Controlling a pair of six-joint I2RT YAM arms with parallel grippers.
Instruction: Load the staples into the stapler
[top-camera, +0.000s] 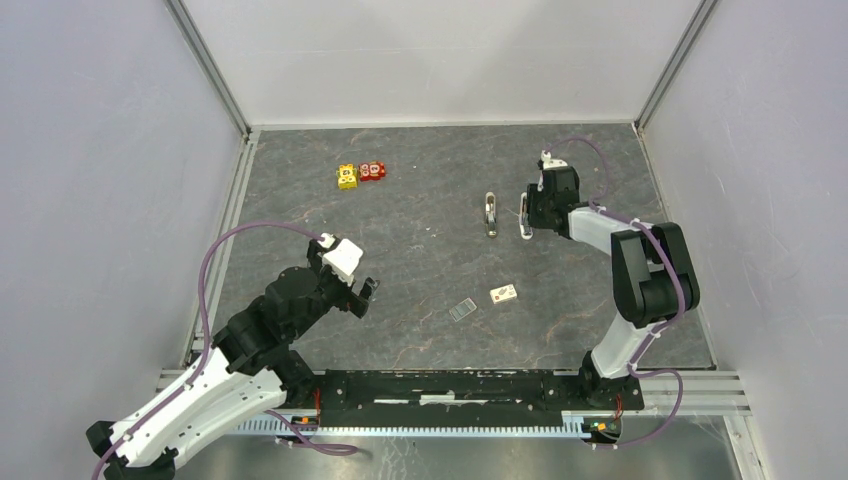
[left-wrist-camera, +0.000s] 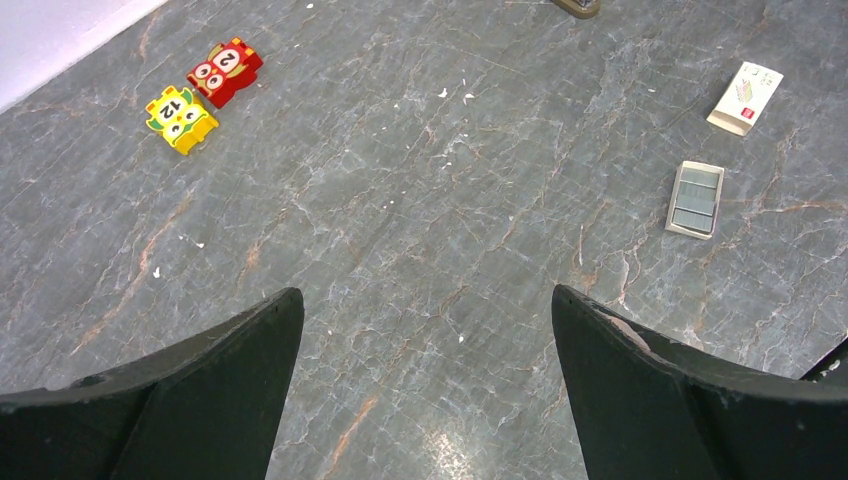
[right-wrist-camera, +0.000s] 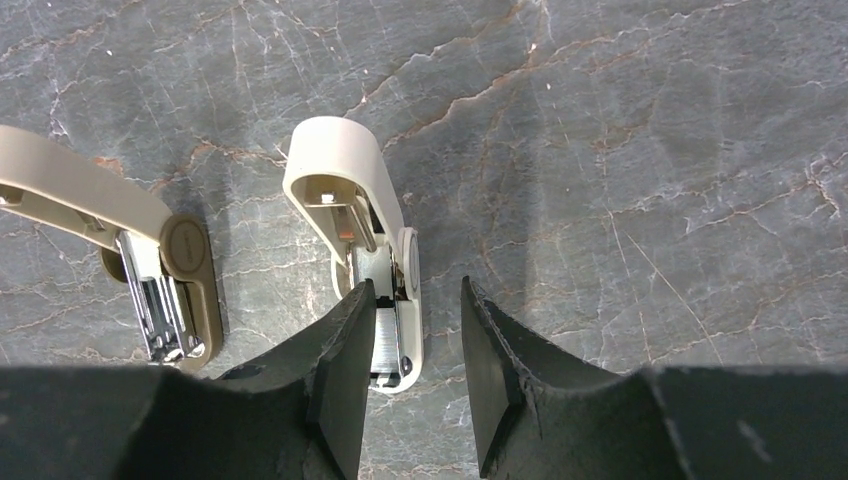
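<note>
Right gripper (right-wrist-camera: 417, 288): part-open, holding nothing, poised over stapler (right-wrist-camera: 340, 160) base, off-centre. Stapler: lid flipped up. Left gripper (left-wrist-camera: 425, 293): wide, empty. Staples (left-wrist-camera: 695, 198): well apart from stapler. Centre before pinching.

Two numbers can be read, both on toy blocks lying side by side toward the far left of the desk. The yellow toy block (left-wrist-camera: 181, 118) carries a black "12" beside a cartoon face. The red toy block (left-wrist-camera: 225, 71), touching it on the right side, carries a white "2" next to two round eyes. The small white staple box (left-wrist-camera: 745, 97), nearer the desk's right edge, bears red print too small to read. In the right wrist view, the tan stapler (right-wrist-camera: 188, 265) has a faint mark on its round end that cannot be read.
</note>
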